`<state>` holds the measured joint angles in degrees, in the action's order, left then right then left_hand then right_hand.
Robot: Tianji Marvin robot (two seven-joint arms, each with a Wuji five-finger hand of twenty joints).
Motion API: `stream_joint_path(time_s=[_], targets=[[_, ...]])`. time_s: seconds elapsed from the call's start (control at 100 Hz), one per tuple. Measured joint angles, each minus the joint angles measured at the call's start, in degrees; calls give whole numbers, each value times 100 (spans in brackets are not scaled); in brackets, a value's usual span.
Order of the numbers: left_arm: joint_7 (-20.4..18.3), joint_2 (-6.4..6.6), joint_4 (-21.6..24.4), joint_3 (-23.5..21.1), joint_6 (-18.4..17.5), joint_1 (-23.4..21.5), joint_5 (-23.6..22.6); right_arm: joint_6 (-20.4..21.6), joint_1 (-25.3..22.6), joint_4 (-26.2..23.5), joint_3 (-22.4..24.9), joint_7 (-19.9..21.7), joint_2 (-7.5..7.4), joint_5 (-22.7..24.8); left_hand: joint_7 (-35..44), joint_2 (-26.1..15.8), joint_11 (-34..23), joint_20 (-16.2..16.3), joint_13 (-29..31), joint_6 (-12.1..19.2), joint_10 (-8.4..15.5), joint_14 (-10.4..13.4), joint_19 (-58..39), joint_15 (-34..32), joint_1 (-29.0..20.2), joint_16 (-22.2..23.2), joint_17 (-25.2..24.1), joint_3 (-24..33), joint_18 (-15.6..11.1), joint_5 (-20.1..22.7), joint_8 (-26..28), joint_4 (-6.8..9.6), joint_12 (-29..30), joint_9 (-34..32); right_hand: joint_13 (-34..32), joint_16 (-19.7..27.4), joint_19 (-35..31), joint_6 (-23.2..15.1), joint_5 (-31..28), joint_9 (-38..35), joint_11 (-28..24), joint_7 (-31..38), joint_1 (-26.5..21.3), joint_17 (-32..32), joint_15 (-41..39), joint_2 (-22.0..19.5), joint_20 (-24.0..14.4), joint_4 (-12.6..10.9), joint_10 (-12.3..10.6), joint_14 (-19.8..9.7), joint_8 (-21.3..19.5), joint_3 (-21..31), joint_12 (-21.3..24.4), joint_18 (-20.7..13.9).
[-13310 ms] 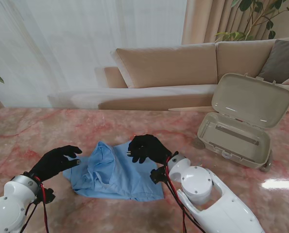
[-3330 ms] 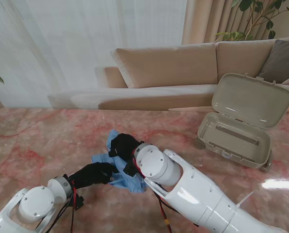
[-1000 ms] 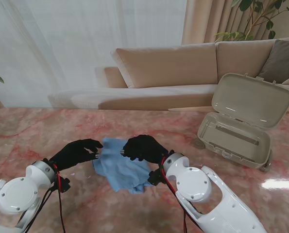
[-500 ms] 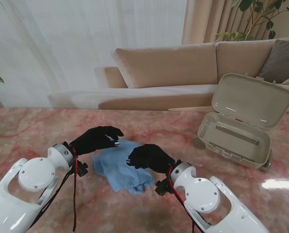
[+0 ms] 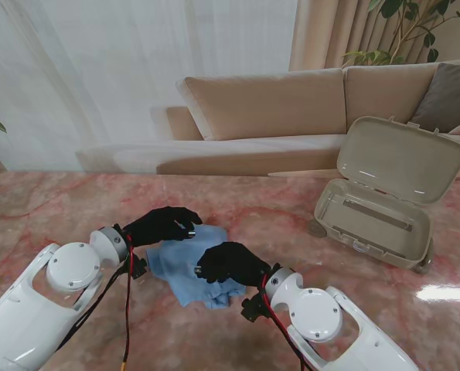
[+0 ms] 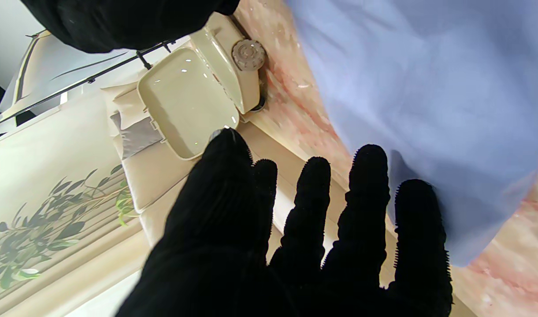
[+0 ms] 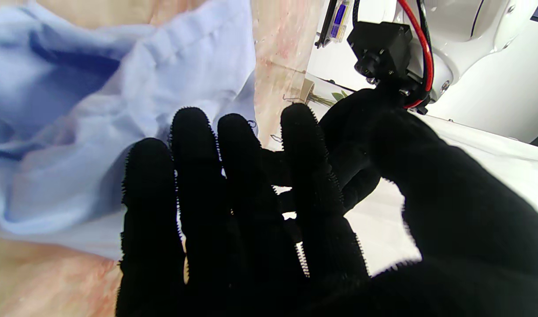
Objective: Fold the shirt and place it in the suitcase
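Setting: pink-veined marble table before a beige sofa and sheer curtains; a potted plant stands in the far right corner

Shirt: light blue shirt bunched into a small, uneven bundle near the middle of the table; folds look loose and rumpled, not squared off

Suitcase: beige suitcase sits open, lid raised, well apart from the shirt on the robot's right; its tray appears empty

Left hand: black-gloved left hand hovers at the shirt's far-left edge; fingers spread and extended over the cloth, holding nothing; whether the fingertips touch the fabric cannot be told

Right hand: right hand lies over the shirt's near-right part; fingers straight and slightly apart, gripping nothing, the cloth just beyond them in the wrist view

Stage: judged as late folding or gathering; packing not begun, since the shirt lies on the table outside the suitcase

Risk: the bundle may fall open when lifted, because neither hand has a firm hold and the layers are slack; a one-sided pinch could let a trailing flap drag across the table or catch the suitcase rim; two hands this close over one small bundle could also collide
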<state>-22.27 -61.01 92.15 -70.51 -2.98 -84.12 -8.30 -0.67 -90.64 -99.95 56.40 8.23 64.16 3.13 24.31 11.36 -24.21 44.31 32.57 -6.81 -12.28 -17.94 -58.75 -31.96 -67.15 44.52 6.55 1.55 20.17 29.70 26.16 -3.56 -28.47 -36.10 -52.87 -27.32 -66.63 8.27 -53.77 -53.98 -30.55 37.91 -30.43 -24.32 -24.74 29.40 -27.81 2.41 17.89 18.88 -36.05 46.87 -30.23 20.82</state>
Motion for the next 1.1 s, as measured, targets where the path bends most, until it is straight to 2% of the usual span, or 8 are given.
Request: stream_joint_path(time_s=[0.22,0.47,0.73,0.96,1.1], targets=[[-102,5,-381,56,-5,105,-110,67,181,324,-224,316,2,-356,0,0,0,0,0,0,0,0,-8,0,0,0,0,0,0,0,1,0,0,0,0,0,1,1,-1,-1,-10,0,-1,-4,20,-1,72,0,0,-1,-1,0,0,-63],[-79,9,-783,163,-63,239,-195,124,380,602,-456,564,-15,-403,39,0,0,46,32,0,0,0,-62,0,0,0,1,0,-3,0,1,0,0,0,0,0,1,2,-1,-1,-25,0,-2,43,39,-1,145,0,0,-11,-1,0,0,-140],[-6,-31,-1207,346,-106,427,3,143,681,974,-720,895,-46,-471,39,0,-13,48,78,0,24,0,-67,-6,0,4,2,0,-43,0,1,0,-39,-55,0,0,0,3,-1,-1,-48,0,-2,54,39,-2,215,0,0,-63,1,0,0,-221],[-19,-53,-1324,392,-121,483,92,119,893,1229,-862,995,-47,-482,109,0,-20,49,78,0,46,7,-74,-8,0,7,-12,0,-82,-2,1,0,-53,-56,0,0,-1,3,-1,-1,-49,-1,-2,32,12,-32,219,0,-2,-89,6,0,0,-254],[-68,-53,-1291,340,-107,456,126,109,853,1203,-754,998,-41,-452,109,0,-20,49,33,0,13,8,-74,-8,0,7,-15,0,-83,-8,1,0,-48,-56,0,0,-4,3,-1,-1,-55,17,-2,-6,-15,-34,219,0,-5,-90,21,0,0,-257]])
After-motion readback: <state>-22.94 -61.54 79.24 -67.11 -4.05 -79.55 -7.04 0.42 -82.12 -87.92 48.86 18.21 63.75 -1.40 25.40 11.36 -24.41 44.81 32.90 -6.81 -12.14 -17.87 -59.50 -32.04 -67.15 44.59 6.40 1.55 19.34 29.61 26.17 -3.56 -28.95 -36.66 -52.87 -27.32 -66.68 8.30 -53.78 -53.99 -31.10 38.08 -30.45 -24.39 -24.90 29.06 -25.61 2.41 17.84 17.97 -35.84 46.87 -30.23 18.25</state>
